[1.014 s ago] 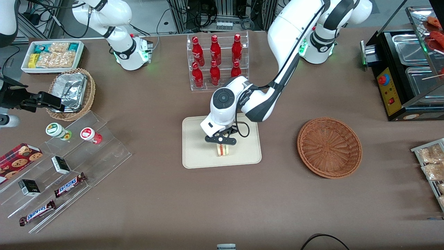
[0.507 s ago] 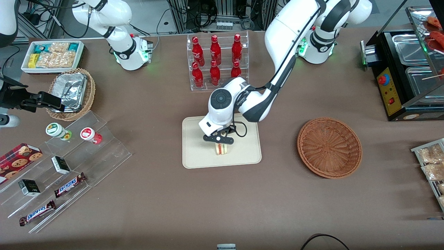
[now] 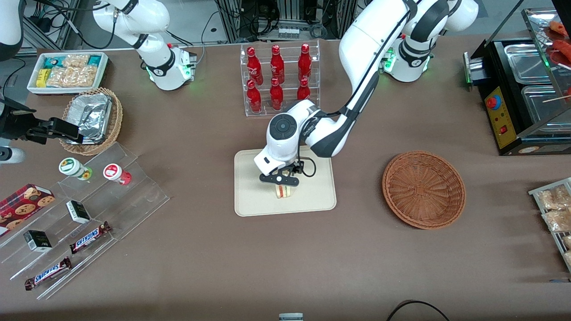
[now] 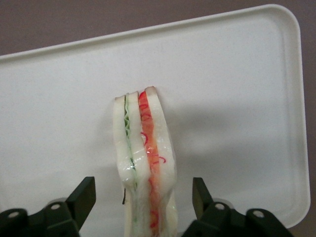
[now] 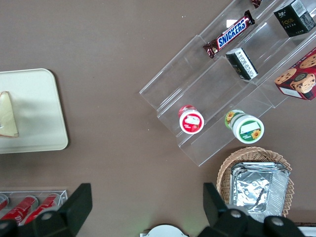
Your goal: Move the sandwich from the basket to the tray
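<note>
The sandwich (image 3: 283,191) stands on edge on the cream tray (image 3: 254,198), near the tray's middle. In the left wrist view the sandwich (image 4: 145,158) shows its white bread, green and red-orange layers against the tray (image 4: 237,98). My left gripper (image 3: 280,182) hangs right over it, open, one finger on each side with a gap to the bread (image 4: 142,187). The reddish-brown basket (image 3: 424,189) sits empty toward the working arm's end of the table. The right wrist view also catches the sandwich (image 5: 7,121) on the tray (image 5: 34,113).
A clear rack of red bottles (image 3: 277,80) stands farther from the camera than the tray. Toward the parked arm's end are a stepped acrylic shelf of snacks (image 3: 89,209), a foil-filled wicker basket (image 3: 91,118) and a white snack bin (image 3: 67,71). A black appliance (image 3: 522,89) is at the working arm's end.
The gripper and the sandwich under it have shifted slightly toward the parked arm's end of the tray. The basket has not moved.
</note>
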